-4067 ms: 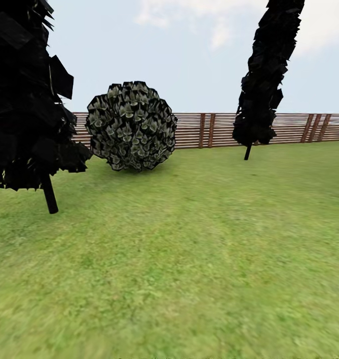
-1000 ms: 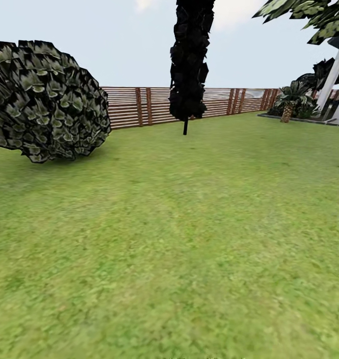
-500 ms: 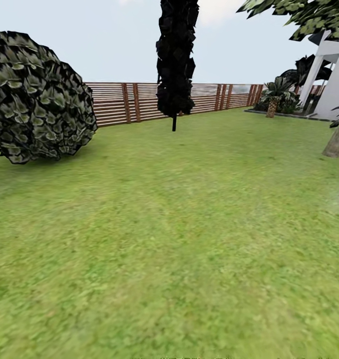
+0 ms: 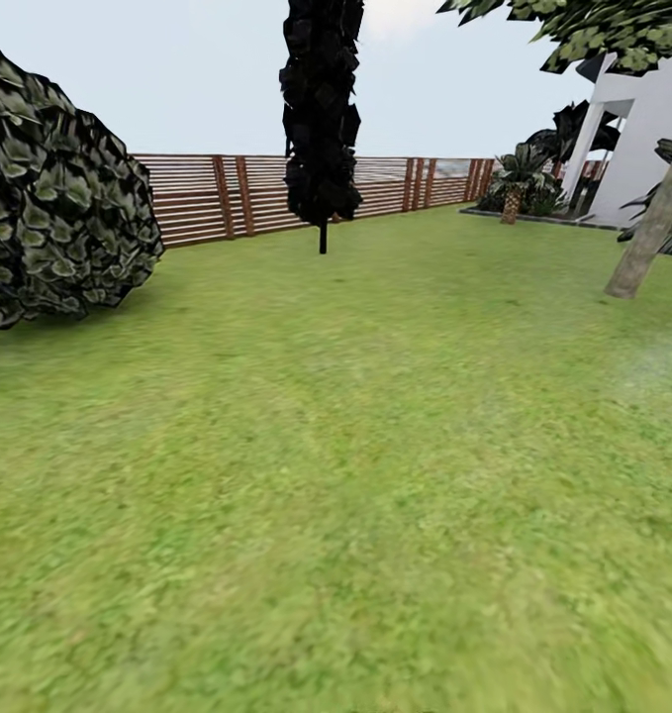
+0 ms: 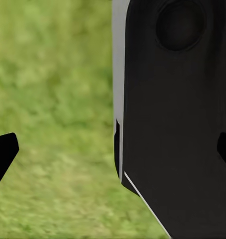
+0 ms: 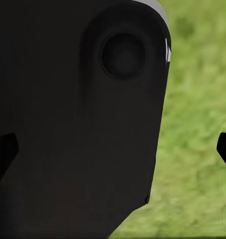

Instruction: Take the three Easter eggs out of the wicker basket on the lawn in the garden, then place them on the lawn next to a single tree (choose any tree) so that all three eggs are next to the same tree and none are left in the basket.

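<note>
Bush, dark tree, fence and white building along the far edge of the grass

A round grey-green bush (image 4: 48, 193) is seen at the left of the head view; a thin-trunked tree with black foliage (image 4: 321, 109) is set upright in front of a brown slatted wooden fence (image 4: 217, 196); a white building (image 4: 637, 139) is placed at the far right, with small dark palm-like plants (image 4: 519, 178) just beside it; pale sky with faint cloud is shown above.
</note>
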